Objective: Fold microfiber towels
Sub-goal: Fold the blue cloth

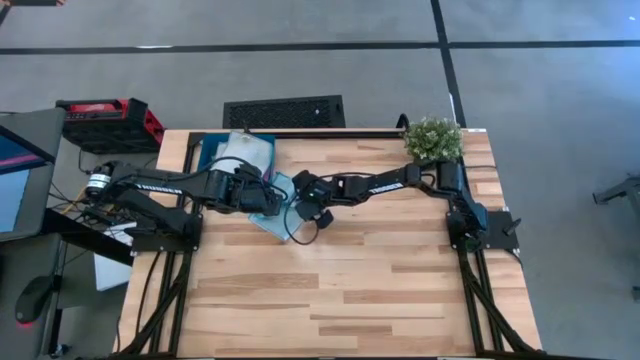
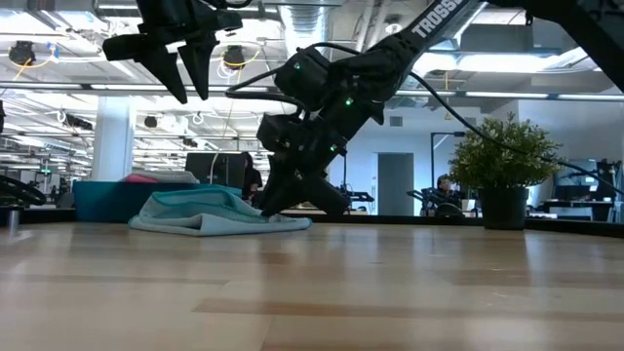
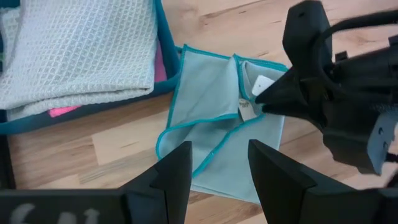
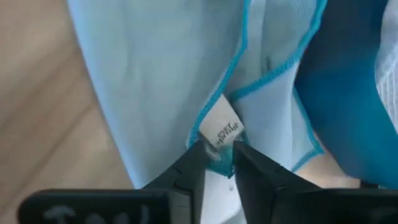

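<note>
Light blue towel (image 3: 214, 115): one, crumpled and partly folded, lying on the table (image 1: 380, 290) just beside the tray, toward the far left corner.
Pale grey towel (image 3: 74, 50): one, folded, in the teal tray (image 1: 212, 150); a pink cloth edge (image 3: 62, 111) peeks from beneath.
Right gripper (image 4: 217, 158): fingers pinching the blue towel's hem beside its white label (image 4: 221, 130).
Left gripper (image 3: 214, 168): raised above the blue towel, jaws parted, empty.
Potted plant (image 1: 432, 140): one, far right corner.
</note>
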